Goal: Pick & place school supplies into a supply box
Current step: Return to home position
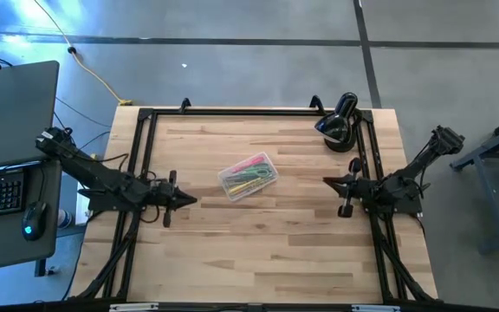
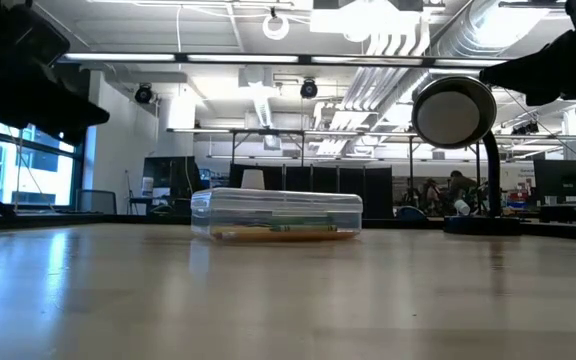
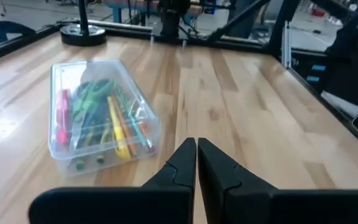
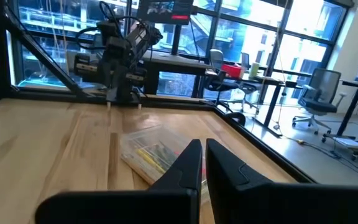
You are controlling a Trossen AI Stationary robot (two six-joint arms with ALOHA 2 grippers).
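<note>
The clear supply box (image 1: 248, 176) lies flat on its bottom in the middle of the wooden table, turned aslant. Inside it are the school supplies: green-handled scissors (image 3: 92, 93) and pink, yellow and orange pens (image 3: 120, 127). My left gripper (image 1: 191, 200) hovers near the table's left side, pointing at the box from a short way off. In its wrist view its fingers (image 3: 196, 142) are shut with nothing between them. My right gripper (image 1: 327, 180) waits by the right rail, also aimed at the box (image 4: 154, 152), and it is shut and empty (image 4: 202, 144).
A black rounded lamp-like device (image 1: 338, 121) stands at the far right corner. A black rail frame (image 1: 145, 139) borders the table. A laptop (image 1: 7, 104), a keyboard and a mouse (image 1: 31, 218) sit on a desk to the left. Bare wood surrounds the box.
</note>
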